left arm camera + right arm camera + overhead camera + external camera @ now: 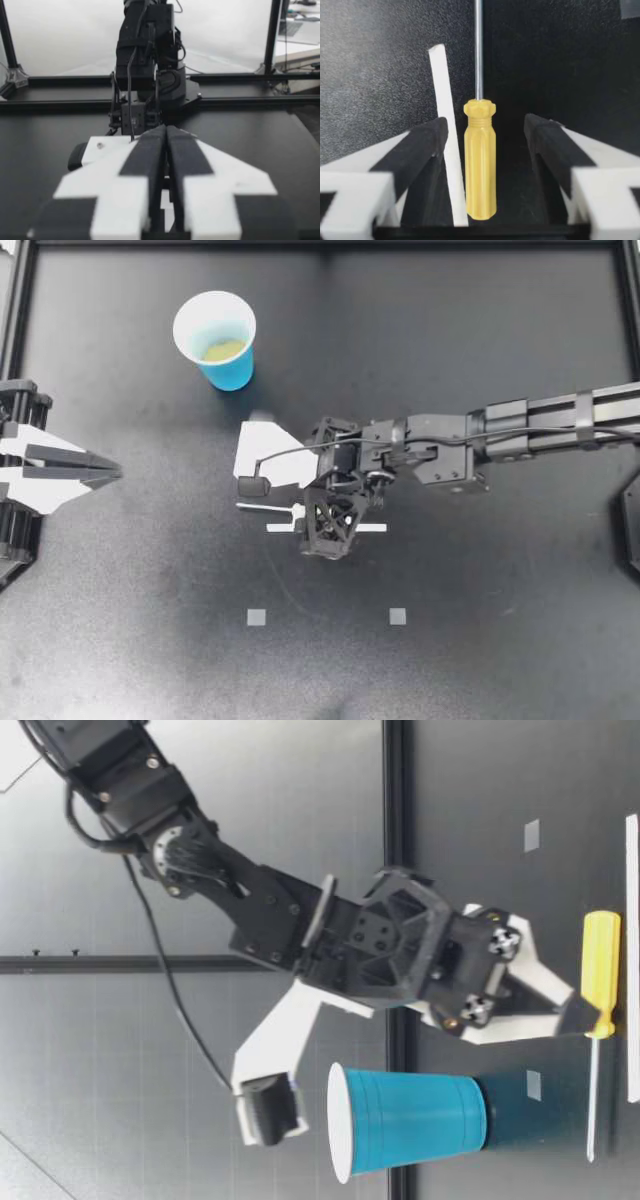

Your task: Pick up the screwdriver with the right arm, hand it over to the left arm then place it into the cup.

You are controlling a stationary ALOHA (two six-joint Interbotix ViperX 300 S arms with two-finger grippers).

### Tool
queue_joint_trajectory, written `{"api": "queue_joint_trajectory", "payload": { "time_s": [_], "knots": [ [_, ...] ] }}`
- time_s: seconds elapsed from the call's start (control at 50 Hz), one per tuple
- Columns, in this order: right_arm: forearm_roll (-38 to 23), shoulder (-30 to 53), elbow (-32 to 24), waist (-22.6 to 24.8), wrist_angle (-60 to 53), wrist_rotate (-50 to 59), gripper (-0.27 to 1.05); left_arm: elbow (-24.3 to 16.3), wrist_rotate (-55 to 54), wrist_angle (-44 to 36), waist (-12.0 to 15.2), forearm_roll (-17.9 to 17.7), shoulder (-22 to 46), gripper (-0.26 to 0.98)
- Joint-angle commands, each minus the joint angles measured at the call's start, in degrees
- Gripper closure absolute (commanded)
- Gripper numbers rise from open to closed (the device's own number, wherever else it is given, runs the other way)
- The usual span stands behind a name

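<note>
My left gripper [85,472] sits clenched on nothing at the table's [520,640] edge. The blue cup [215,335] stands upright, well apart from the screwdriver [262,507], which lies flat beside a white strip [372,528]. My right gripper [278,504] hangs released, fingers either side of the handle, not touching. From above it hides the yellow handle; only the thin steel shaft shows.

At eleven o'clock on the matte black table [480,640], the round plastic cup [214,335] is blue outside, white inside, yellowish at its bottom. The slim screwdriver [480,160] has a ridged yellow handle and silver shaft; the tape strip [445,100] beside it is white.
</note>
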Motion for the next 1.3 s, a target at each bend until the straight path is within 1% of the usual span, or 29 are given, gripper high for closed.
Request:
{"api": "queue_joint_trajectory", "payload": {
  "time_s": [0.0, 0.12, 0.28, 0.44, 0.56, 0.6, 0.7, 0.76, 0.86, 0.94, 1.1, 1.2, 1.28],
  "knots": [
    [-0.09, -0.62, -1.23, -0.26, -0.35, 0.00, 0.16, -0.79, 0.00, -0.26, -0.18, -0.09, 0.18, 0.56],
    [-0.09, 0.18, -1.23, -0.09, -0.79, -0.09, 0.18, -0.88, 0.00, -0.26, -0.18, -0.09, 0.18, 0.56],
    [-0.09, 0.79, -1.23, 0.18, -0.88, -0.18, 0.26, -0.97, 0.09, -0.35, -0.09, -0.09, 0.18, 0.56],
    [-0.09, 0.79, -1.23, 0.35, -0.88, -0.26, 0.40, -1.14, 0.09, -0.26, -0.18, -0.09, 0.18, 0.56],
    [-0.09, 0.44, -1.23, 0.35, -1.05, -0.35, 0.55, -1.05, 0.00, -0.26, -0.18, -0.09, 0.18, 0.56],
    [-0.09, 0.35, -1.23, 0.44, -1.05, -0.35, 0.62, -0.88, 0.09, -0.62, -0.18, 0.00, 0.18, 0.56],
    [-0.09, -0.18, -1.14, 0.70, -1.14, -0.35, 0.72, -0.79, -0.09, -0.62, -0.18, -0.09, 0.26, 0.56],
    [-0.09, -0.62, -0.88, 0.97, -1.41, -0.35, 0.76, -0.79, -0.18, -0.88, -0.18, -0.09, 0.62, 0.56],
    [-0.09, -2.02, 0.44, 1.23, -2.90, 0.00, 0.77, -0.79, -0.18, -1.23, -0.09, -0.09, 1.23, 0.53],
    [0.00, -4.22, 3.25, 1.49, -6.15, 0.44, 0.77, -0.79, -0.18, -1.76, -0.18, -0.18, 2.20, 0.48],
    [0.35, -10.28, 10.90, 1.67, -16.88, 3.16, 0.77, -0.79, -0.26, -4.04, -0.18, -0.35, 5.19, 0.30],
    [0.35, -14.77, 17.05, 1.67, -27.60, 5.80, 0.77, -0.97, -0.26, -5.89, -0.09, -0.35, 7.12, 0.17],
    [0.35, -17.84, 21.53, 1.67, -37.09, 7.03, 0.77, -1.14, -0.26, -8.17, -0.09, -0.53, 8.79, 0.09]
  ]
}}
